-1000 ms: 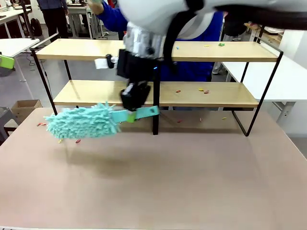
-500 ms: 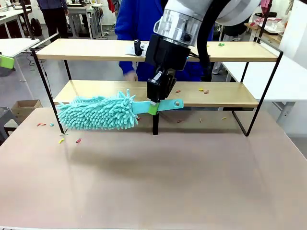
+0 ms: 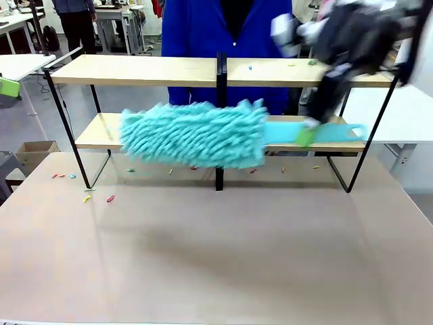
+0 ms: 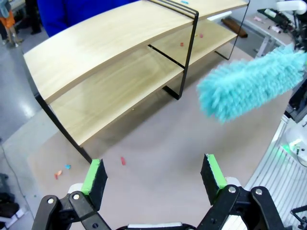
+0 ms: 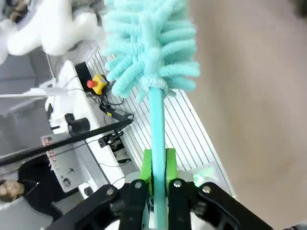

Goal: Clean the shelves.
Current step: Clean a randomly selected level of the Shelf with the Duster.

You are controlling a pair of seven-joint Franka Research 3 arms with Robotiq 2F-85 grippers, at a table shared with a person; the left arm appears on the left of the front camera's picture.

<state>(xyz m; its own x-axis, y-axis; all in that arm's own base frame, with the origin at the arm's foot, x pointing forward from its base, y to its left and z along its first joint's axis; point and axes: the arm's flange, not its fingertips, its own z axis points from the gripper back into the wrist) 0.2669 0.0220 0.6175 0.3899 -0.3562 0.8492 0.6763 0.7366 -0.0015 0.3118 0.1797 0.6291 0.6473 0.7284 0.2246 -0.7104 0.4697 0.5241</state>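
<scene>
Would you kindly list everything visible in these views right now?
Flat tabletop: one, grey-beige, foreground.
Two-tier rack, light wooden boards, black metal frame: one, far side of tabletop.
Fluffy duster, flat plastic handle: one, teal, airborne before the lower board.
Small scraps: several, red, yellow, blue; tabletop and boards.
Cardboard box: one, brown, floor, left.
Person: one, blue top, behind rack.
Left gripper: one, black, green pads, open.
Right gripper: one, black, green pads, shut on duster handle.
</scene>
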